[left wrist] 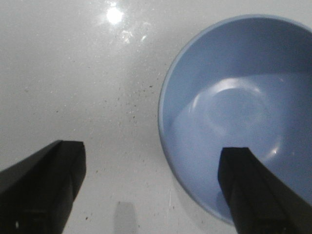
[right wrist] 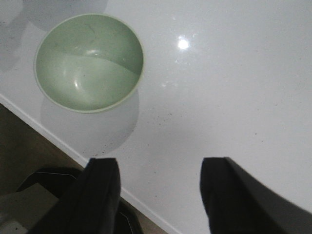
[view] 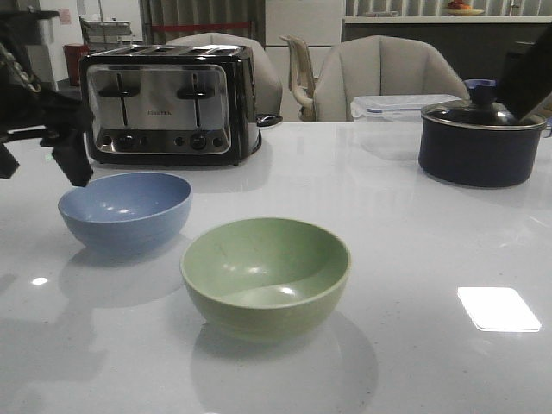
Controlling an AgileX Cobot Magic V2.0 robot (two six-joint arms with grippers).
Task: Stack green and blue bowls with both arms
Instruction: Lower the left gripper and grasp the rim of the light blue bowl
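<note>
The dusty blue bowl (view: 125,210) stands upright on the white table at the left. The sage green bowl (view: 266,272) stands upright to its right, nearer the front, apart from it. My left gripper (view: 40,164) hangs open above the blue bowl's left rim. In the left wrist view (left wrist: 151,165) one finger (left wrist: 258,195) is over the blue bowl's (left wrist: 239,107) inside and the other is over bare table. My right gripper (right wrist: 161,180) is open and empty above the table's front edge, well clear of the green bowl (right wrist: 90,61). In the front view only a dark part of the right arm (view: 530,73) shows.
A chrome and black toaster (view: 168,103) stands behind the blue bowl. A dark lidded pot (view: 479,142) is at the back right, with a clear plastic box (view: 401,105) behind it. Chairs (view: 388,73) stand beyond the table. The table's front edge (right wrist: 58,141) shows, with floor below it.
</note>
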